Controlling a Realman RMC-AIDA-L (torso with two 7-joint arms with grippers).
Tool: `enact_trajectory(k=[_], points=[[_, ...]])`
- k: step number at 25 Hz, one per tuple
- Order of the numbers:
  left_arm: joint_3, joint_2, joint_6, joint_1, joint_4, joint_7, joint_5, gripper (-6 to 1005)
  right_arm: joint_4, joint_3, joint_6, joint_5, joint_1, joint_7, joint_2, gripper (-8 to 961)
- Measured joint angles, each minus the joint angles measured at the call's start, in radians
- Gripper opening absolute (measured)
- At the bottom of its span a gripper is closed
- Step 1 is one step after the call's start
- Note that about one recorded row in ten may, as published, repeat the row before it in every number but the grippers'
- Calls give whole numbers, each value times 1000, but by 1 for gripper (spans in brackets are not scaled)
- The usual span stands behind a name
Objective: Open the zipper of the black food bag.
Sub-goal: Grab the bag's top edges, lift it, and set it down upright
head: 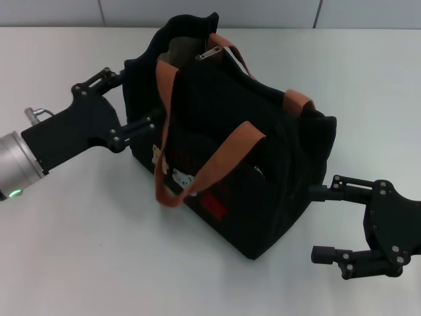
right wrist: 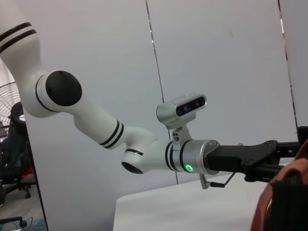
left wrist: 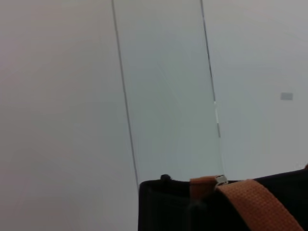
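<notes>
Standing mid-surface [head: 79, 250] with zipper [head: 212, 54] parted at the far end, black food bag [head: 263, 191] braced by left gripper [head: 135, 108], fingers spread against its side, right gripper [head: 322, 220] wide open, empty, alongside.

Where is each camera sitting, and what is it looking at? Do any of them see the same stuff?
Head view: sits on the robot's head, looking down at the black food bag on the white table; shows the left gripper at the bag's side and the right gripper by its other end, open.
Left wrist view: sits on the left wrist, looking over the bag's top edge at a pale wall.
Right wrist view: sits on the right wrist, looking across at the left arm.
Shared: all three show the orange-brown handles.
</notes>
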Motion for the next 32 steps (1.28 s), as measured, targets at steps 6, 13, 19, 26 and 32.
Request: enact_trajectory(k=[6, 13, 19, 26, 32], points=[[7, -3, 3, -11, -13, 8, -15, 702, -1, 0, 0, -2, 2, 2, 0, 837], [9, -4, 10, -7, -26, 23, -38, 508, -4, 5, 3, -3, 0, 2, 0, 836], [10, -6, 15, -13, -40, 27, -42, 379, -4, 8, 4, -3, -5, 2, 0, 836], [9, -7, 76, -29, -38, 75, -63, 206, -4, 10, 3, 2, -10, 3, 0, 836], [12, -7, 123, -61, 50, 63, -70, 192, -5, 54, -8, 4, -13, 27, 1, 836]])
